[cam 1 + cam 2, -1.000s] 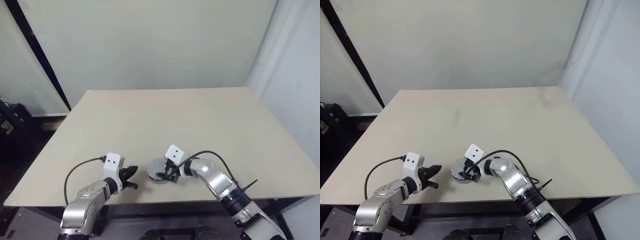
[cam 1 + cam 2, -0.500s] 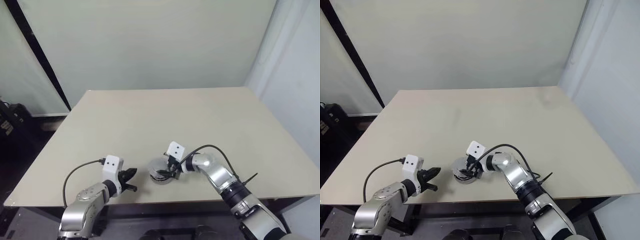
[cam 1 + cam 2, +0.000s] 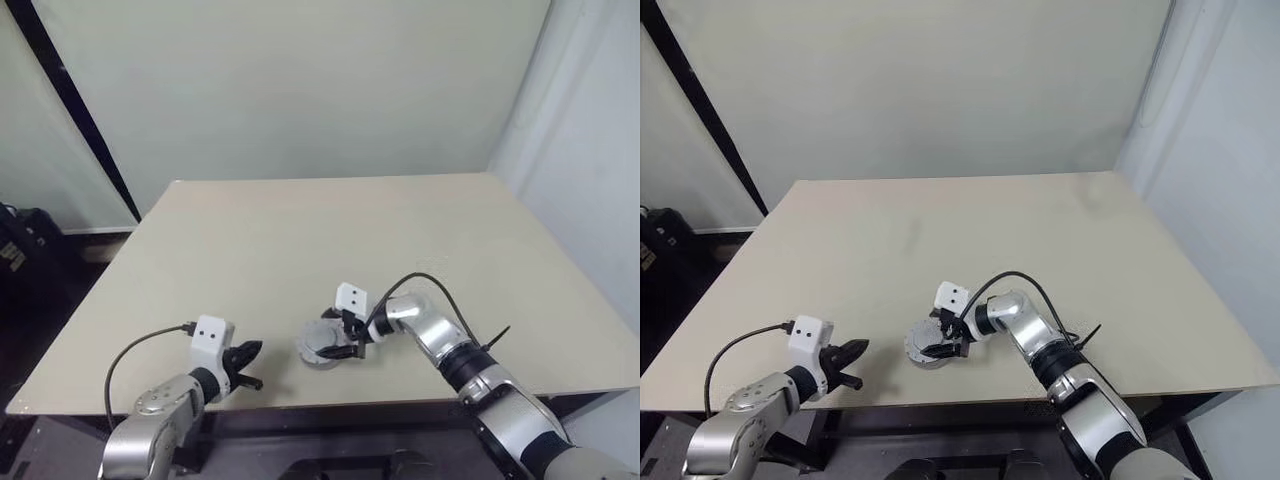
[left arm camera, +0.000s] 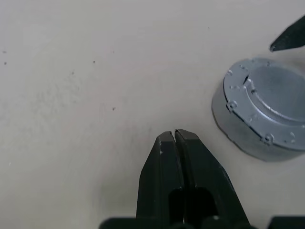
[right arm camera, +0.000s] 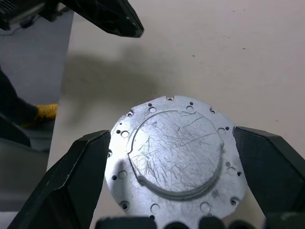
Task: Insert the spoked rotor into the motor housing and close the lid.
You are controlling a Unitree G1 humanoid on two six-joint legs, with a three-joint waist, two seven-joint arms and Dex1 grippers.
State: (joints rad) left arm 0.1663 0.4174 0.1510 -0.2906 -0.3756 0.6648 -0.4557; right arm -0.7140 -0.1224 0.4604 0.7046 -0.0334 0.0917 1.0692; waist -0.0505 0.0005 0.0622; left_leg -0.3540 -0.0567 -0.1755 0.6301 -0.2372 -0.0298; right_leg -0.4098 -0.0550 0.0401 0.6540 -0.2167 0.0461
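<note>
A round grey unit stands near the table's front edge: the flat grey lid [image 5: 174,157] lies on top of the motor housing [image 4: 238,136]. The spoked rotor is hidden. My right gripper [image 3: 338,340] reaches in from the right and stands open astride the lid, one finger [image 5: 76,176] on each side, close to the rim. I cannot tell whether they touch it. My left gripper [image 4: 175,136] is shut and empty, lying apart to the left of the housing [image 3: 320,348] over bare table.
The beige table [image 3: 300,230] stretches away bare behind the unit. Its front edge runs just below both grippers. A dark pole leans at the far left and a wall stands behind.
My right wrist has swung so that its gripper now points more to the left across the lid. My left arm has drawn back slightly to the left. The grey unit has stayed put.
</note>
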